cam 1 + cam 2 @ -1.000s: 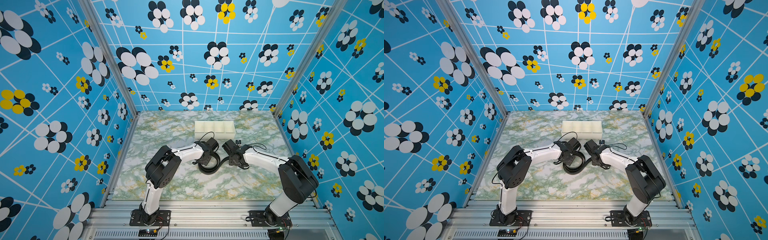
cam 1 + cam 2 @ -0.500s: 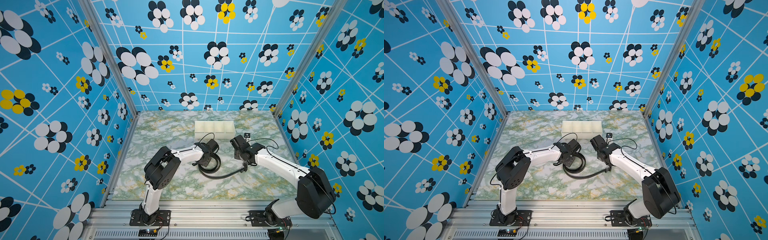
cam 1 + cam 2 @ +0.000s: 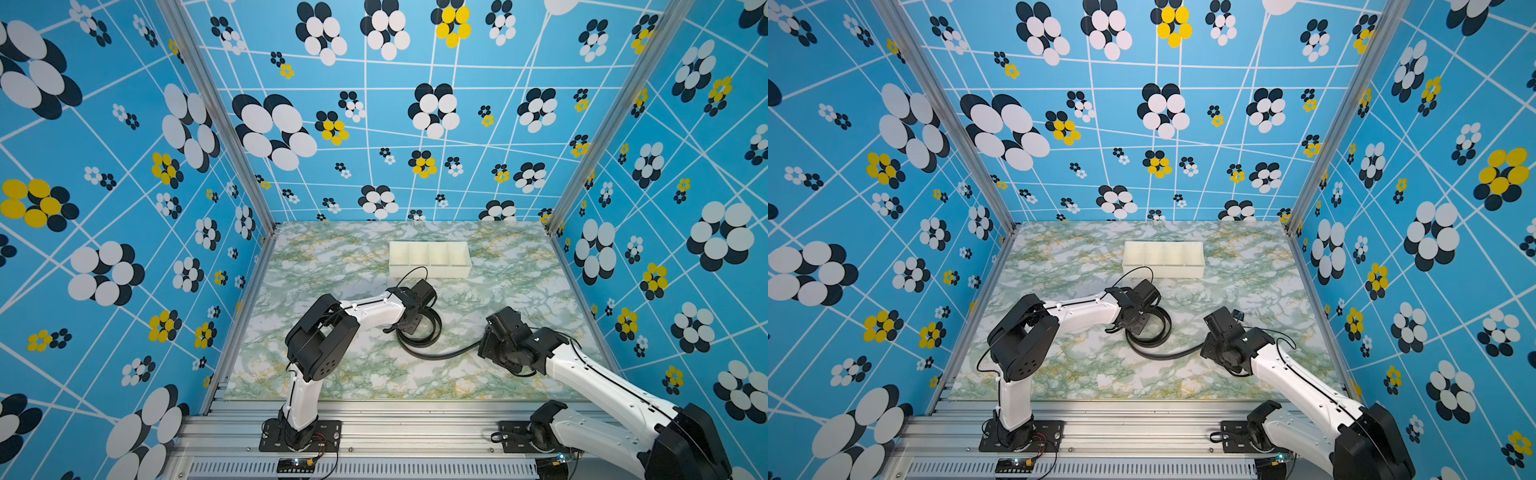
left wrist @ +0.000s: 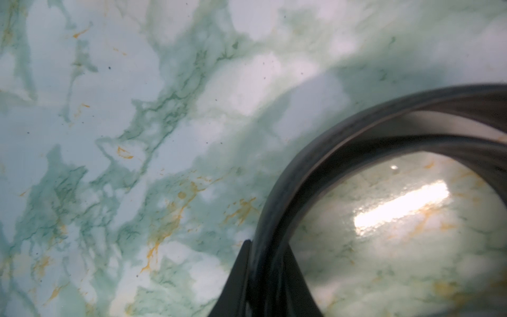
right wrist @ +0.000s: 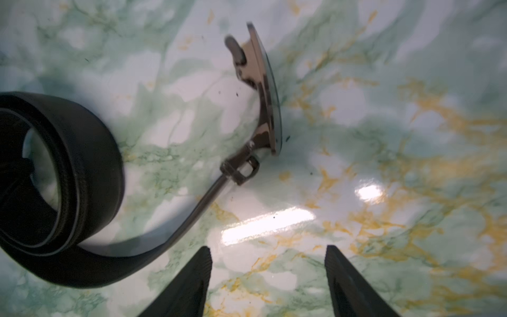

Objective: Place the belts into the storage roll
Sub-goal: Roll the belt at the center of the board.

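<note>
The belt is a black strap lying partly coiled on the marble table, in both top views. My left gripper is shut on the coil's wall, with layers of strap pinched between its fingers. A loose tail runs from the coil to the right and ends in a dark metal buckle lying on the table. My right gripper hovers open just short of that buckle, with only bare marble between its fingers. The storage roll, a white tray with four compartments, stands behind the coil with nothing in it.
Patterned blue walls close the table on the left, back and right. The right arm reaches in low from the front right corner. A thin black cable loops above the left wrist, close to the tray's front wall.
The right arm has drawn back from beside the left gripper toward the front right. The belt's tail has uncoiled to the right with it. The left gripper has stayed put on the coil.
</note>
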Robot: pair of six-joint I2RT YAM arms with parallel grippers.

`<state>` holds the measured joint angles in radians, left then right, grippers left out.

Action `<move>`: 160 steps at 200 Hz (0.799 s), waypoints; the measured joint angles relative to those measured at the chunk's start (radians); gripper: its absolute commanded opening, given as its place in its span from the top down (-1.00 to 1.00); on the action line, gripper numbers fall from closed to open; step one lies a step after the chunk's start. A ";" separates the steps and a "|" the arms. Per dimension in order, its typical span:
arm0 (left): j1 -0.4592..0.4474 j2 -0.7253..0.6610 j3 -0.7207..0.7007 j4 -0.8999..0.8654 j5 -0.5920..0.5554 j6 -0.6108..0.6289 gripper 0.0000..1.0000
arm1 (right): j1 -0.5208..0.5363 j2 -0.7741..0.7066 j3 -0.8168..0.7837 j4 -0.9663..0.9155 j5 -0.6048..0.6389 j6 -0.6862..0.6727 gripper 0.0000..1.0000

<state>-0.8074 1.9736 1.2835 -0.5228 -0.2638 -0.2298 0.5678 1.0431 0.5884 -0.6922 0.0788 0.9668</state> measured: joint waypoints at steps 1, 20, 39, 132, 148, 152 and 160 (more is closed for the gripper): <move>0.000 0.000 0.000 0.000 0.000 0.000 0.65 | 0.002 0.000 -0.002 0.001 -0.005 0.008 -0.41; -0.006 -0.001 -0.001 0.000 -0.003 -0.011 0.65 | 0.014 0.000 -0.010 0.047 -0.051 0.084 -0.42; -0.022 -0.008 -0.010 -0.002 -0.003 -0.018 0.65 | 0.015 -0.001 -0.047 0.177 -0.090 0.165 -0.41; -0.049 -0.037 -0.050 0.005 0.005 -0.063 0.65 | 0.036 0.166 -0.079 0.351 -0.044 0.306 -0.09; -0.049 -0.037 -0.049 0.005 0.004 -0.063 0.65 | 0.037 0.216 -0.045 0.363 -0.027 0.285 0.24; -0.049 -0.037 -0.048 0.004 0.004 -0.063 0.65 | 0.038 0.231 -0.038 0.364 -0.021 0.290 0.34; -0.049 -0.036 -0.046 0.003 0.004 -0.063 0.65 | 0.039 0.259 -0.027 0.364 -0.008 0.278 0.53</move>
<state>-0.8562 1.9377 1.2377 -0.5201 -0.2596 -0.2928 0.6071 1.3018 0.5610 -0.3283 0.0708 1.2453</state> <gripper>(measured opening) 0.183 0.355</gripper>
